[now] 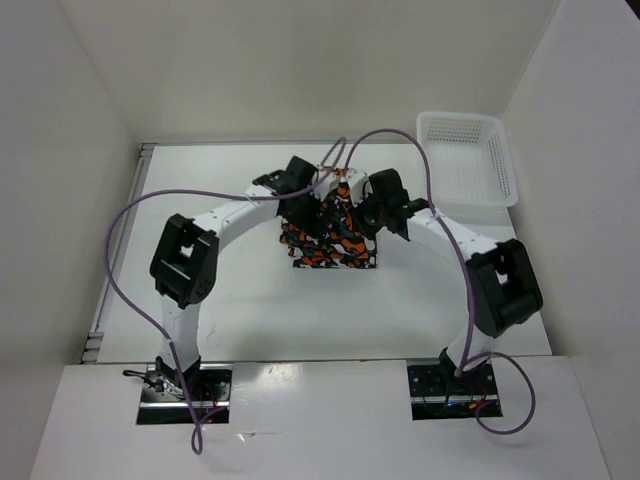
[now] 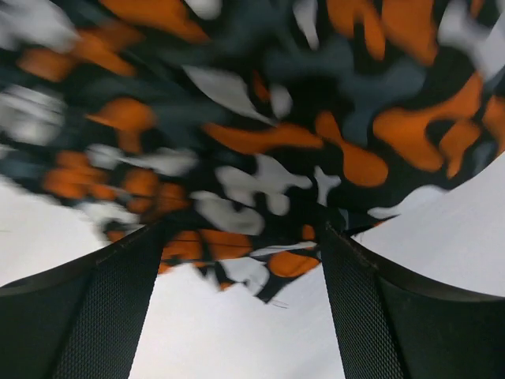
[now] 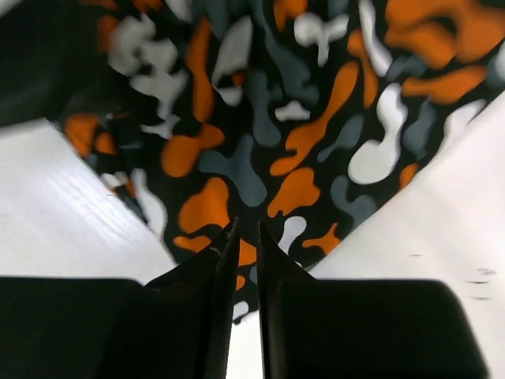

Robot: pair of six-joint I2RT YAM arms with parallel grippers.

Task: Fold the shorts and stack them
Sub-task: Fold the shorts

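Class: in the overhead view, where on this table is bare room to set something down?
Bare table lies between the shorts and the near edge, and outside the left arm. Crowded: the middle, where left arm and right arm meet over the shorts, and the far-right corner, holding the basket.

Your left arm [image 1: 235,212] and right arm [image 1: 455,235] are white links joined by bulky black housings. A lilac cable [image 1: 110,250] loops off each, down to the black bases [image 1: 212,388]. Far from the bases, the left gripper [image 2: 241,237] has black mesh-textured fingers [image 2: 102,316]; the right gripper [image 3: 246,237] is two broad matte black blocks tapering to thin blades.
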